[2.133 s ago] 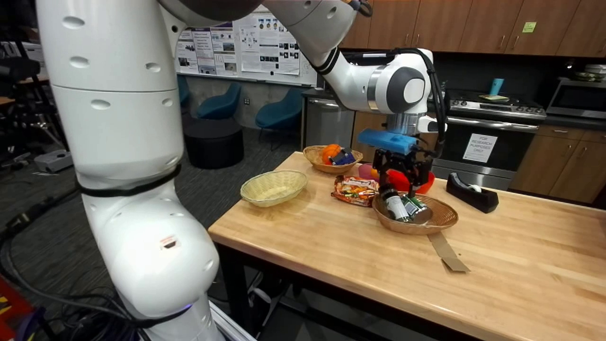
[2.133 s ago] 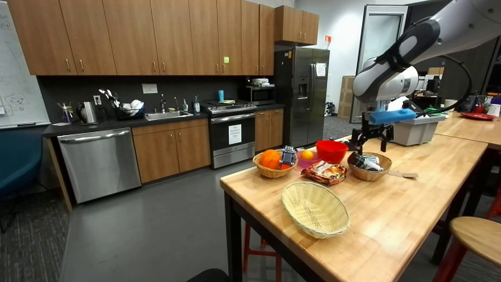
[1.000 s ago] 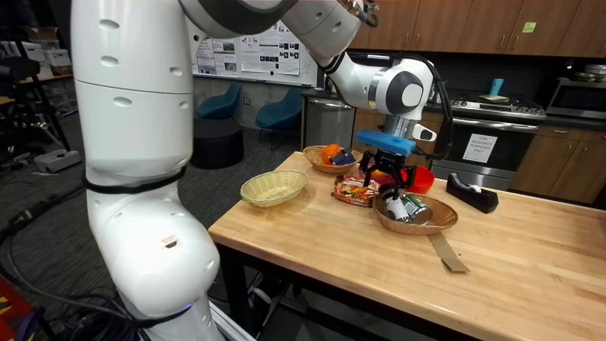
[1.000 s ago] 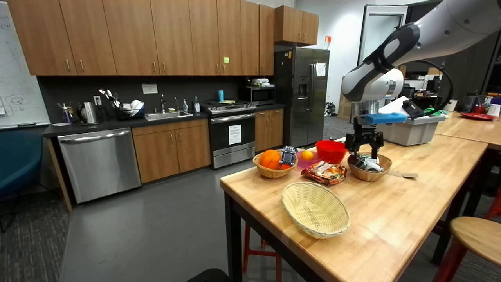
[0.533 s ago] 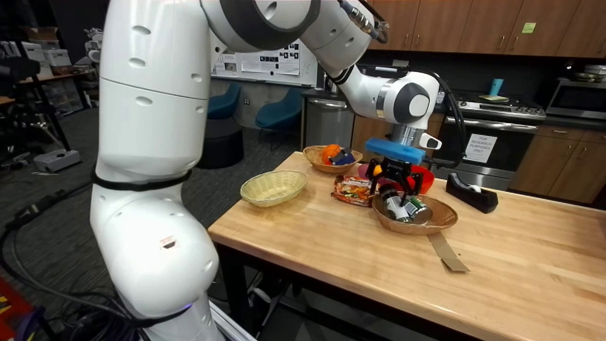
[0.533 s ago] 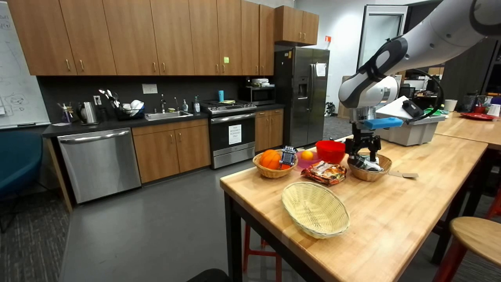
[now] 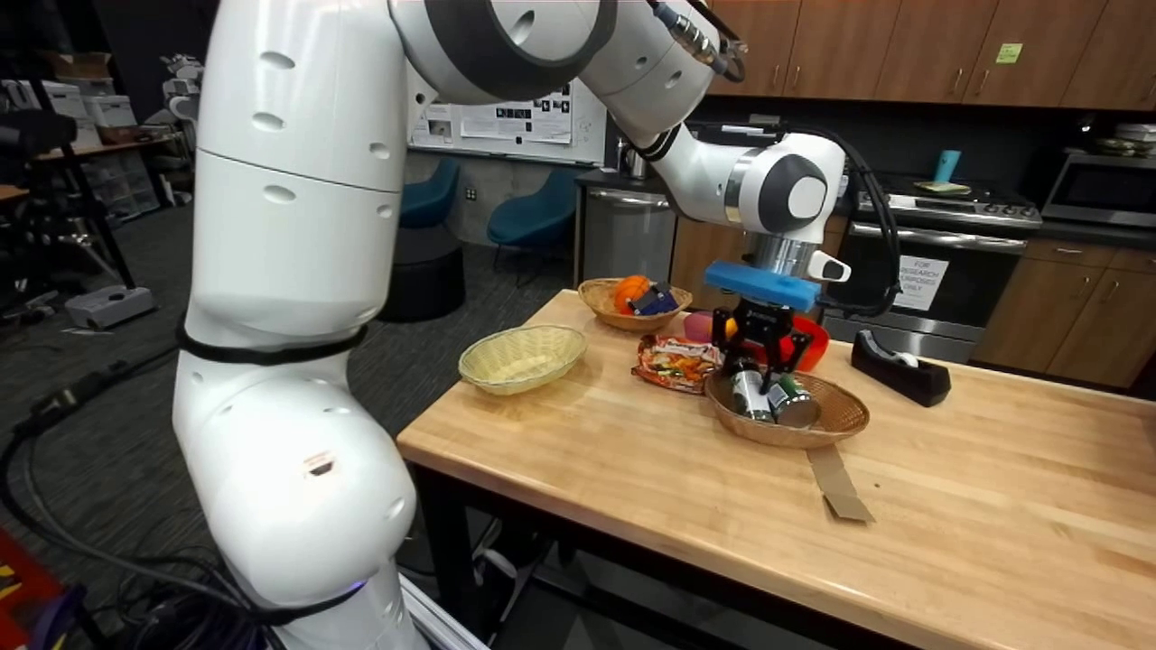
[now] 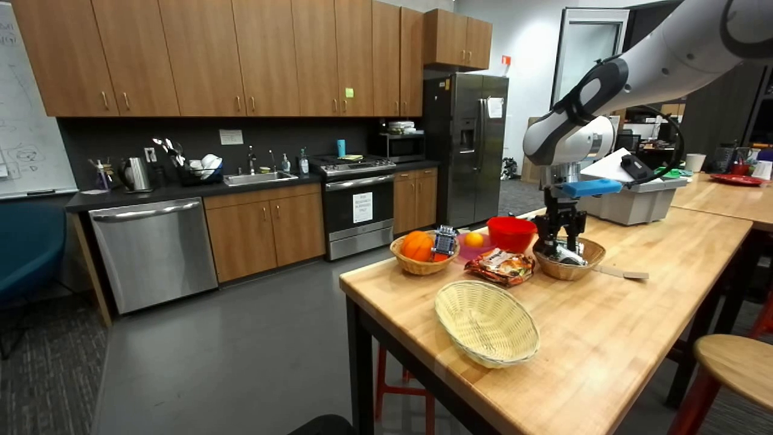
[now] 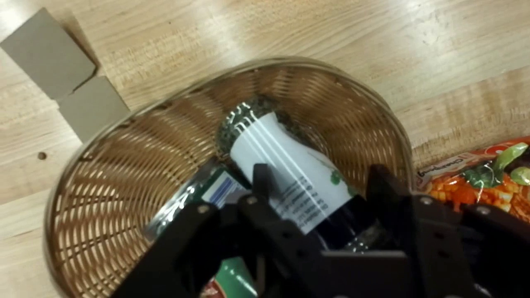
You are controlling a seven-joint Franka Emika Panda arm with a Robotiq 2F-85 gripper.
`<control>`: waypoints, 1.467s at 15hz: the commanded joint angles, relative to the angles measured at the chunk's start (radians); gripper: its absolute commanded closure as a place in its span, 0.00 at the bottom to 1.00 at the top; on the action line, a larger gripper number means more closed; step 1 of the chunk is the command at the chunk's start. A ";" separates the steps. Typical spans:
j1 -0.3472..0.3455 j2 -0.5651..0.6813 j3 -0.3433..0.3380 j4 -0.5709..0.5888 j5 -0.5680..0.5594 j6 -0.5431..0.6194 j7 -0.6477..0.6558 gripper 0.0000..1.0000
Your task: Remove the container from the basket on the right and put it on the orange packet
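In both exterior views, you are seeing brown cabinets [image 8: 266,54] hanging above a dark counter [image 8: 169,191]; in an exterior view, teal chairs [image 7: 535,212] are standing by a grey wall [image 7: 473,221] on dark carpet [image 7: 433,361].

White-labelled container [image 9: 292,163] lying in brown woven basket [image 9: 116,198], orange packet [image 7: 677,363] just beside

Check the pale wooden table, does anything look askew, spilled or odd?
The creased brown cardboard strip running up to the oval brown woven basket resembles stray scrap. Inside, the clear white-labelled jar and clear green-labelled jar lie tipped over, not upright. No spill shows.
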 commanded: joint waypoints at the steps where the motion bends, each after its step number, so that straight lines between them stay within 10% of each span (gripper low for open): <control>1: -0.003 -0.012 0.003 0.003 -0.011 -0.029 -0.002 0.69; 5: -0.003 -0.026 0.004 -0.001 -0.005 -0.041 0.000 0.81; 6: -0.003 -0.033 0.007 -0.004 0.004 -0.059 -0.008 0.35; 9: 0.000 -0.052 0.020 -0.010 0.024 -0.130 -0.029 0.34; 14: 0.010 -0.089 0.037 -0.009 0.041 -0.231 -0.040 0.02; 22: -0.014 -0.059 0.034 0.013 0.092 -0.007 -0.111 0.00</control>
